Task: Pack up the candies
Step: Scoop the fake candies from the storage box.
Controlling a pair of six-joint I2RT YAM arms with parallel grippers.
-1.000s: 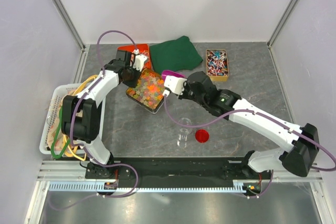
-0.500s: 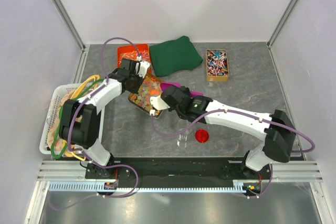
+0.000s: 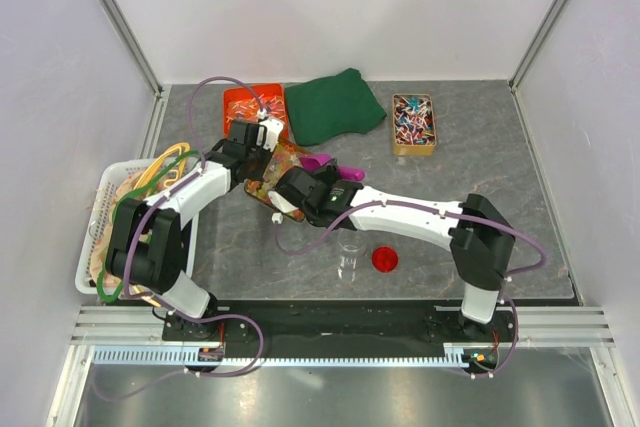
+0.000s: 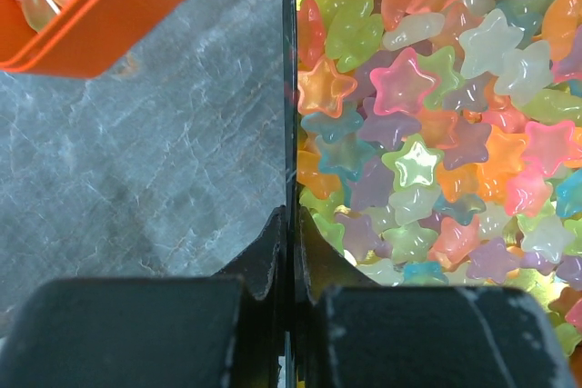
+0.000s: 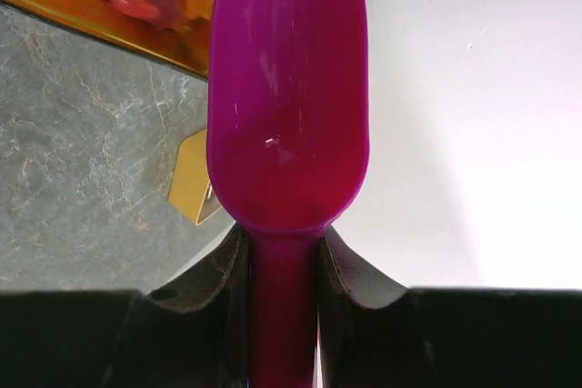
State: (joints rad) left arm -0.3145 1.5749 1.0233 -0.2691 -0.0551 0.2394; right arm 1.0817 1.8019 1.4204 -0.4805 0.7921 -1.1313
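Observation:
The candies point(image 4: 427, 134) are translucent star-shaped pieces in mixed colours, heaped in a gold tin point(image 4: 292, 88). My left gripper point(image 4: 293, 252) is shut on the tin's thin side wall, at the tin's left rim point(image 3: 262, 147) in the top view. The candies point(image 3: 270, 173) show there between the two wrists. My right gripper point(image 5: 284, 243) is shut on the handle of a magenta scoop point(image 5: 289, 106), whose bowl holds nothing. That scoop point(image 3: 320, 161) hangs by the tin's right side, with the right gripper point(image 3: 322, 175) just in front of it.
A clear glass jar point(image 3: 349, 257) and a red lid point(image 3: 385, 259) stand near the front. At the back lie an orange tray point(image 3: 250, 102), a green cloth point(image 3: 335, 105) and a box of wrapped sweets point(image 3: 413, 124). A white basket point(image 3: 100, 247) of cords sits far left.
The right arm has folded and swung left and nearer, carrying the scoop from over the tin's far end to its right side. The left gripper keeps its hold and has shifted slightly.

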